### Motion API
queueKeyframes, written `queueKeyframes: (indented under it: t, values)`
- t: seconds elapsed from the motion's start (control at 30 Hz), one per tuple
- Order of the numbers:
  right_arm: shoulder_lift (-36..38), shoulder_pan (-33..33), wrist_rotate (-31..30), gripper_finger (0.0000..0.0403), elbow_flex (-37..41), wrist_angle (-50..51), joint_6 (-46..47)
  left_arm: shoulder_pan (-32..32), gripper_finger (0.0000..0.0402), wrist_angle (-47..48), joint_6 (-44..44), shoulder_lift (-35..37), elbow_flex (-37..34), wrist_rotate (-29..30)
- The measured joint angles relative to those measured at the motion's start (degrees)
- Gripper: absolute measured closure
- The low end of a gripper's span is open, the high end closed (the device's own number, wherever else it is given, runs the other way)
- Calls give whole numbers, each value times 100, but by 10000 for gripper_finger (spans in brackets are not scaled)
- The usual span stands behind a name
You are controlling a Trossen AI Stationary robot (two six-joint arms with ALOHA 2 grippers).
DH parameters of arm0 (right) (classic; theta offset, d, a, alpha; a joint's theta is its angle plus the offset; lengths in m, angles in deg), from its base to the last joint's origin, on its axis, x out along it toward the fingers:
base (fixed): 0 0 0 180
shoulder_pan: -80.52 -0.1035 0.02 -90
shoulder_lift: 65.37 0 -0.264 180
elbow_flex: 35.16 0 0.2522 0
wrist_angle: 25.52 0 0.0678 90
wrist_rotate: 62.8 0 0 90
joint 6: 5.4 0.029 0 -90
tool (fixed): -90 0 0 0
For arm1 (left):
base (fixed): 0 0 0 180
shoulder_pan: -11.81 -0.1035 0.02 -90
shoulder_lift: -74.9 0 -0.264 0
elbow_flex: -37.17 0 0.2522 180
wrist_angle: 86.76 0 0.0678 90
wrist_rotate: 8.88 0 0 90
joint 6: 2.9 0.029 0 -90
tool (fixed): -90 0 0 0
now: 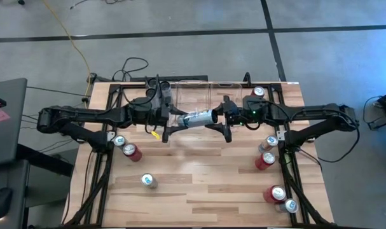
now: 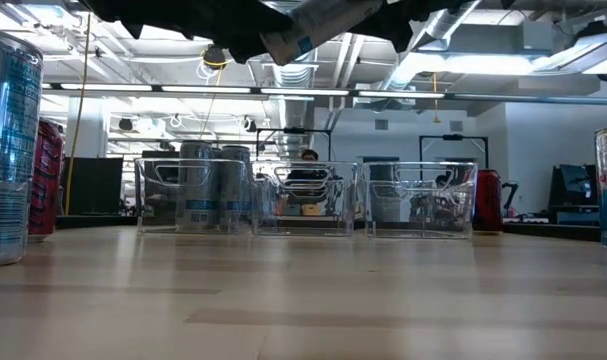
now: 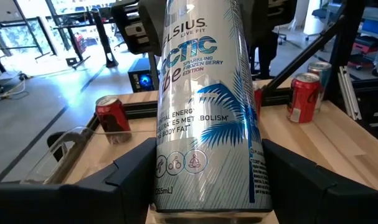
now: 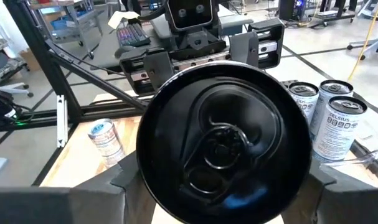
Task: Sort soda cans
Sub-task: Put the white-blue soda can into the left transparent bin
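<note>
Spanning the table (image 1: 199, 191), your two arms meet mid-air above it; left gripper (image 1: 170, 122) clamps the silver-blue can (image 1: 199, 118) lying sideways, right gripper (image 1: 221, 119) fingers straddle its top end, closure unclear

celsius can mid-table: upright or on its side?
On its side, in the air. The silver-blue can lies level between the left gripper and right gripper, above the table.
</note>
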State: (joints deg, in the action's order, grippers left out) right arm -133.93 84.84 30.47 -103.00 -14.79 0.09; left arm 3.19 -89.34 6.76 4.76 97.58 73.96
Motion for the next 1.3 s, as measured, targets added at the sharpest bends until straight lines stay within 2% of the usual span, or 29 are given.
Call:
queueKeyframes:
  t: [0.13, 0.33, 0.53, 0.63, 0.77, 0.93, 1.1, 1.3]
  values:
    - [0, 0, 11, 145, 2, 8, -173, 2, 149, 92, -36, -14, 2, 126]
    - [0, 0, 57, 167, 4, 17, -330, 31, 114, 257, -120, -14, 7, 174]
    - [24, -74, 163, 172, -363, 334, -529, 31, 95, 604, -165, -31, 6, 220]
    - [24, -101, 174, 172, -659, 688, -618, 28, 96, 1350, -178, 89, 172, 432]
    - [24, 41, 127, 173, -1191, 1333, -620, 31, 96, 2583, -269, 624, 443, 763]
    - [-225, 525, -10, 174, -1985, 1961, -741, 33, 96, 3307, -542, 1529, 448, 1254]
    - [-953, 1033, 52, 174, -2769, 2474, -840, 28, 95, 3379, -726, 2391, 33, 2305]
    - [-2178, 1427, 532, 174, -3610, 2728, -913, 28, 95, 3339, -736, 3133, -301, 2630]
